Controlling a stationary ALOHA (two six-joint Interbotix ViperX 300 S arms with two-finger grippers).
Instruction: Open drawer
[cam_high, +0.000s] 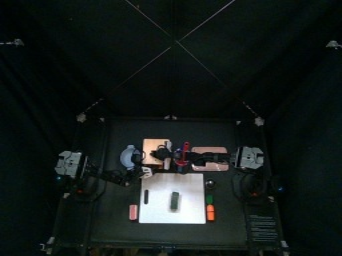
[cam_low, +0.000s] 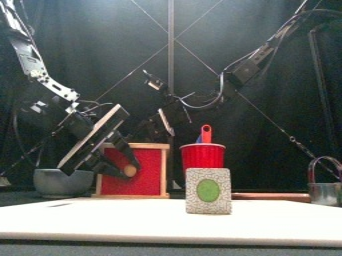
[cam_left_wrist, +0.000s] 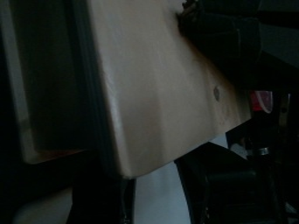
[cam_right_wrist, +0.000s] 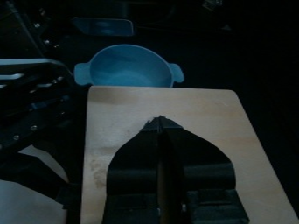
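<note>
A little light-brown box (cam_low: 134, 170) with a red front stands on the table left of centre. I cannot tell its drawer apart from the box in any view. The box's tan top (cam_right_wrist: 128, 114) lies under my right gripper (cam_right_wrist: 158, 122), whose jaws are shut to a point just above it. In the top view the right gripper (cam_high: 185, 156) reaches in from the right to the box (cam_high: 158, 146). The left wrist view is filled by a tan wooden panel (cam_left_wrist: 152, 87), very close. My left gripper (cam_low: 110, 150) is at the box's red front.
A blue-grey bowl (cam_right_wrist: 128, 66) sits just left of the box (cam_low: 60, 182). A speckled block with a green oval (cam_low: 207, 190) stands at the front, a red cup behind it. A white board (cam_high: 194, 190) carries a dark block (cam_high: 175, 200). A small basket sits far right.
</note>
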